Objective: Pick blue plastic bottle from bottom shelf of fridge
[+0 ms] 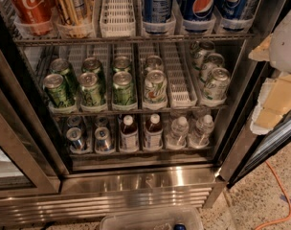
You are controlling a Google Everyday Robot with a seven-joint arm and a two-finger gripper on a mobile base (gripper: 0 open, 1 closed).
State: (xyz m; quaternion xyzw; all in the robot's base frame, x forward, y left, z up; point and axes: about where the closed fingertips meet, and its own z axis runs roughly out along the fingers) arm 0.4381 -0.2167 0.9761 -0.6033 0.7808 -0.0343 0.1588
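Where the right edge cut it, gripper [274, 97]: white and tan parts showed only in part; how wide it stood, or whether it held anything, could not be told.
Top shelf: the red can [30, 6], gold can [71, 8] and Pepsi cans [198, 4] were cut off by the upper edge.
Rear rows: the cans behind the front green cans [90, 87] were half hidden, and the back of the bottom shelf [140, 152] was dark and hard to read.
Bin [152, 219]: a clear tub on the floor, cut by the lower edge, with a small blue item inside that was too little shown to name.
Bottle [129, 134]: it stood upright at the front of the bottom shelf, in the middle lanes, with brown liquid, a white cap and a pale label.
Twin [153, 132]: a like bottle stood just right of it in the next lane; which of the two was meant could not be told.
Bottle to gripper: it lay lower and well to the left, inside the fridge [136, 181], while the gripper hung in front of the right door post at about middle-shelf height.
Neighbours: silver cans [103, 139] stood just left of it, and water bottles [176, 131] stood beyond the twin.
Room: the middle shelf's wire ran close above the caps, and the front of the lanes faced open space.
Floor: an orange cable [274, 195] curved at the lower right.
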